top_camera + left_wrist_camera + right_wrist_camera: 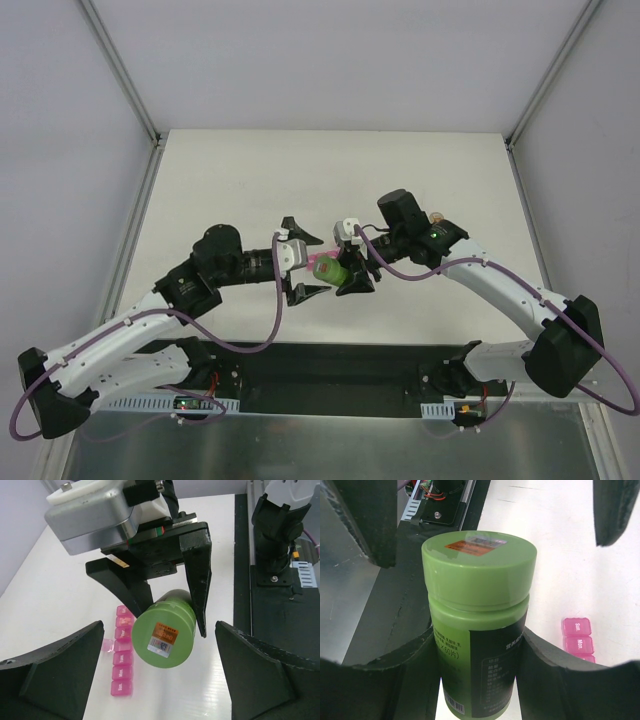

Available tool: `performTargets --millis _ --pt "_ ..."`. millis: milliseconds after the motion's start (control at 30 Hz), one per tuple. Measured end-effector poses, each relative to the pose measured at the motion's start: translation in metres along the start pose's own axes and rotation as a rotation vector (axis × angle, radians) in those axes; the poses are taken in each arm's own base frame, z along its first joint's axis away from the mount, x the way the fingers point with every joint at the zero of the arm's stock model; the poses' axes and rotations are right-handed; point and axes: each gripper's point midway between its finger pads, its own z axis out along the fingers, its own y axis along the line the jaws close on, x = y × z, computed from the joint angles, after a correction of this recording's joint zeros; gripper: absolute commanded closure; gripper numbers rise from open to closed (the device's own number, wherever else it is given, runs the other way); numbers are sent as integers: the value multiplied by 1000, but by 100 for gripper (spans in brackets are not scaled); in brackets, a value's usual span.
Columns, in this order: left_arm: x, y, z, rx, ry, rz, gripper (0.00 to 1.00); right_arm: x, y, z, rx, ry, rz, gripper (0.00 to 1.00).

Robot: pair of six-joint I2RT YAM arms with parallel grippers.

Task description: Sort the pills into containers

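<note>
Gripping a glossy green plastic bottle point(477, 630) by its round body, the right claw point(477, 672) presses its black, matte, wedge-shaped fingers point(555, 680) against both sides – a firm clamp on the bottle. The smooth, wide screw cap carries an orange sticker with a barcode, and a dark printed label wraps the body. Both arms reach in from the near edge with elbows bowed outward and wrists turned toward each other over the middle of the white table point(330, 170). The bottle lies roughly level, its cap facing the left claw point(305, 262). That claw is spread wide, its two black fingers well apart on either side of the cap and touching nothing. The containers point(122, 662) – a translucent bright-pink strip of small square compartments with day names on their lids – lie flat on the table just below the bottle, which hides part of the row. One small pink flap sticks out at the strip's side.
</note>
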Motion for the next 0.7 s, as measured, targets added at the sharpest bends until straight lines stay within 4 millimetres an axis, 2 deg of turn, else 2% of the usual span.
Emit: performTargets --millis 67,267,400,467,533,633,667,700 --pt "-2 -1 3 20 7 -18 16 0 0 0 -1 1 2 92" --pt "7 -7 9 64 58 -70 15 0 1 0 -2 1 3 92" --pt "14 -9 9 75 89 -95 25 0 1 0 -3 -1 2 92" --pt "14 -10 9 78 97 -102 37 0 1 0 -3 -1 2 92" --pt "14 -10 10 80 100 -109 60 0 1 0 -4 -1 2 92" --pt "12 -9 10 77 102 -121 77 0 3 0 -11 -2 4 92" --pt "11 -9 10 77 103 -125 89 0 3 0 -14 -4 4 92" --pt "11 -9 10 77 104 -129 92 0 3 0 -14 -4 4 92"
